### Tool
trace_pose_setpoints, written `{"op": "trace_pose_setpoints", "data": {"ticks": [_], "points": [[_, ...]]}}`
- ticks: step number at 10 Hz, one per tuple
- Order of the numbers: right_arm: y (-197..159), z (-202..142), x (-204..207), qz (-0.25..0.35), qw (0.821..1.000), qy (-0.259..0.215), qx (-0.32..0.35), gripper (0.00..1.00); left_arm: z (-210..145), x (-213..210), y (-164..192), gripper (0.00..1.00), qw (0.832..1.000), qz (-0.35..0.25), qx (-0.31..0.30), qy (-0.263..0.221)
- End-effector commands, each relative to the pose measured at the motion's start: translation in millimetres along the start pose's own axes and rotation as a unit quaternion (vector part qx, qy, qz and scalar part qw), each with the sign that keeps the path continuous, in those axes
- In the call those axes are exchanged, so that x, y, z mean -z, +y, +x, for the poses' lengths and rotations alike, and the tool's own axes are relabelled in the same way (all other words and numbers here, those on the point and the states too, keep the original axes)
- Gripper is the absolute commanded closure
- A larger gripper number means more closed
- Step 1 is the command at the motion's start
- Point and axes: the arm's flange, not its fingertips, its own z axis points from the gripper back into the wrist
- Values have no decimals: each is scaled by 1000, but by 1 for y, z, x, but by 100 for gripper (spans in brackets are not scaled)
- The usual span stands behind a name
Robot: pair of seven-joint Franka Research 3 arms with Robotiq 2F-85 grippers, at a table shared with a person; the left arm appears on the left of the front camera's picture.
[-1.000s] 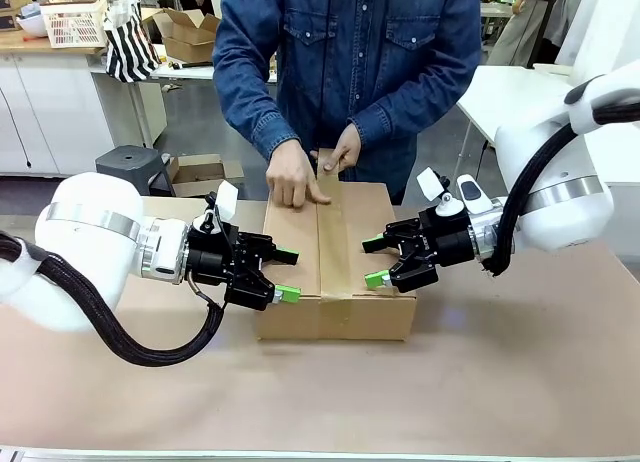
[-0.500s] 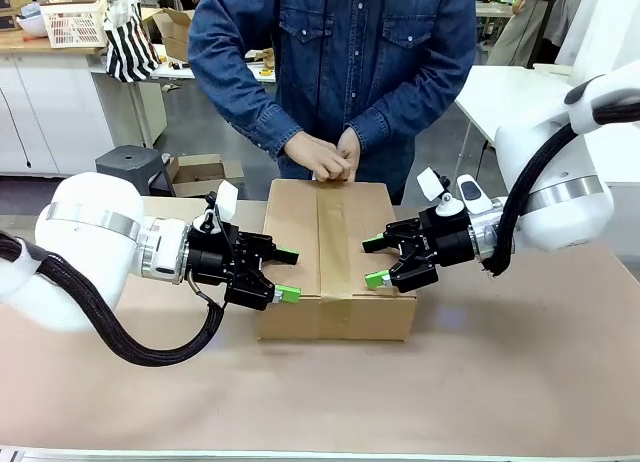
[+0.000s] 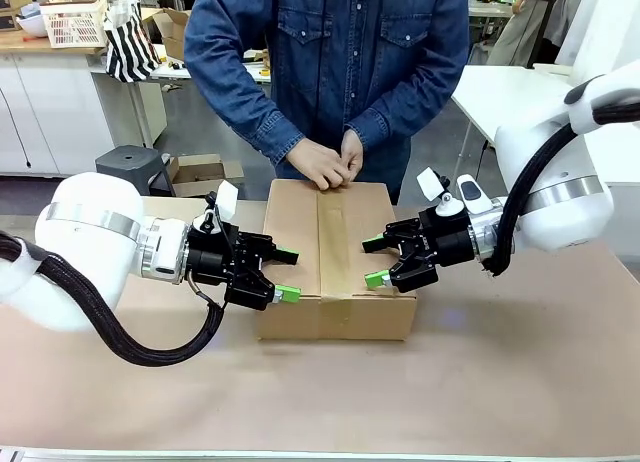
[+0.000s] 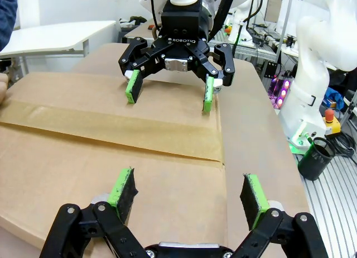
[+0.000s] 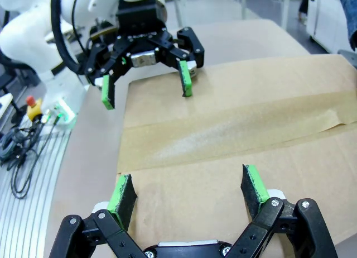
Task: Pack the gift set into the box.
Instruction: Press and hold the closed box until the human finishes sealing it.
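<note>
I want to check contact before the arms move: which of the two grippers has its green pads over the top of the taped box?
Both grippers: their open fingers reach over the box top. The left gripper stays open over the box top near its left edge.

The closed box (image 3: 335,257) blocks the tabletop's (image 3: 480,382) centre. The left hand (image 3: 284,273) crowds its 9 o'clock side, the right hand (image 3: 375,261) its 3 o'clock, the person's hands (image 3: 328,162) its 12 o'clock. The tabletop at 6 o'clock lies free.
</note>
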Motion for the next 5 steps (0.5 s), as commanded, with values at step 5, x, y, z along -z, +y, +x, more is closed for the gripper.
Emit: {"op": "trace_pose_setpoints", "data": {"ticks": [5], "points": [[1, -2, 0, 0, 1000, 3, 0, 0, -3, 0, -3, 0, 1000, 0, 6, 4]]}}
